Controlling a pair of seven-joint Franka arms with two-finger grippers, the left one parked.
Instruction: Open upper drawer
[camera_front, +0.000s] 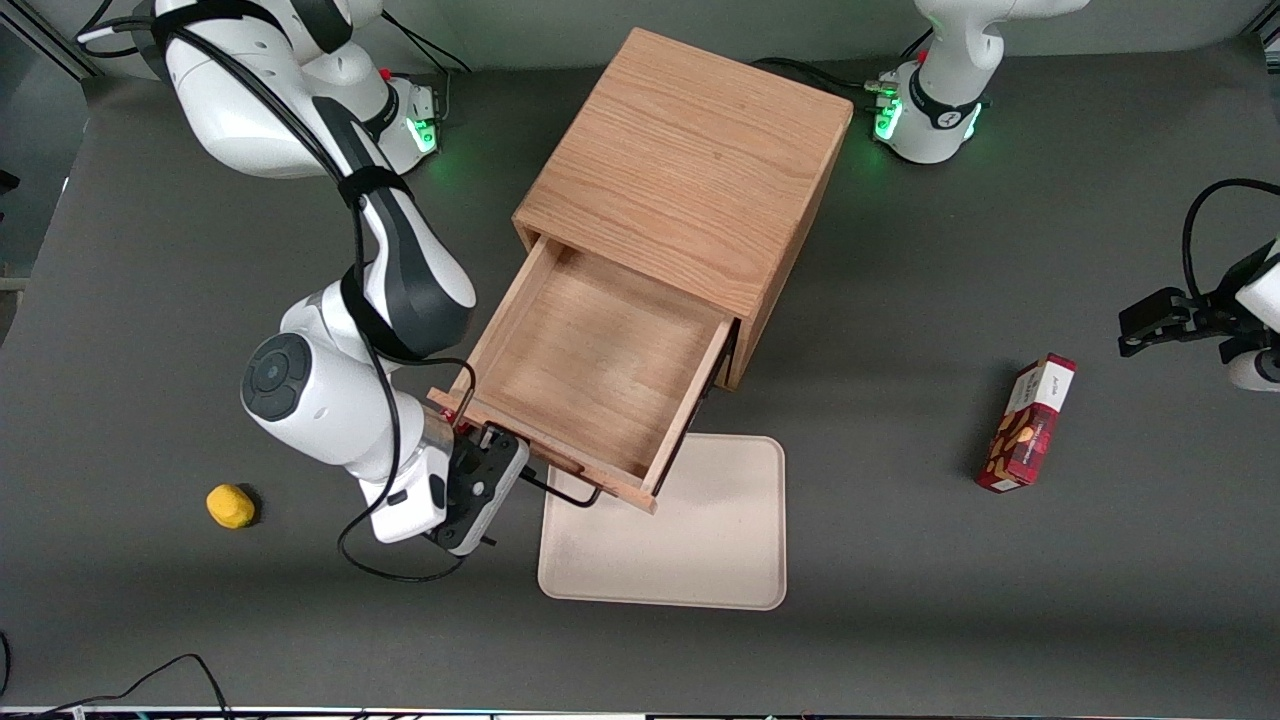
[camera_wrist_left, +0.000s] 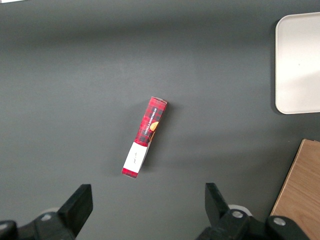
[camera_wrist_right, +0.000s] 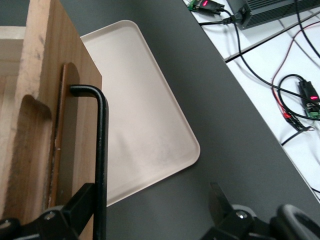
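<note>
The upper drawer (camera_front: 600, 370) stands pulled well out of the light oak cabinet (camera_front: 690, 170), and its bare wooden inside shows. Its thin black wire handle (camera_front: 565, 495) sticks out from the drawer front (camera_wrist_right: 40, 125) over the beige tray. My right gripper (camera_front: 505, 472) is at the end of the handle nearest the working arm, in front of the drawer. It is open. The handle bar (camera_wrist_right: 102, 165) runs between the fingers, close against one finger (camera_wrist_right: 80, 205), and the second finger (camera_wrist_right: 220, 200) stands well apart from it. The lower drawer is hidden under the upper one.
A beige tray (camera_front: 700, 540) lies on the table in front of the cabinet, partly under the open drawer. A yellow lump (camera_front: 230, 505) sits toward the working arm's end. A red snack box (camera_front: 1030, 425) lies toward the parked arm's end. Cables (camera_wrist_right: 295, 95) run past the table edge.
</note>
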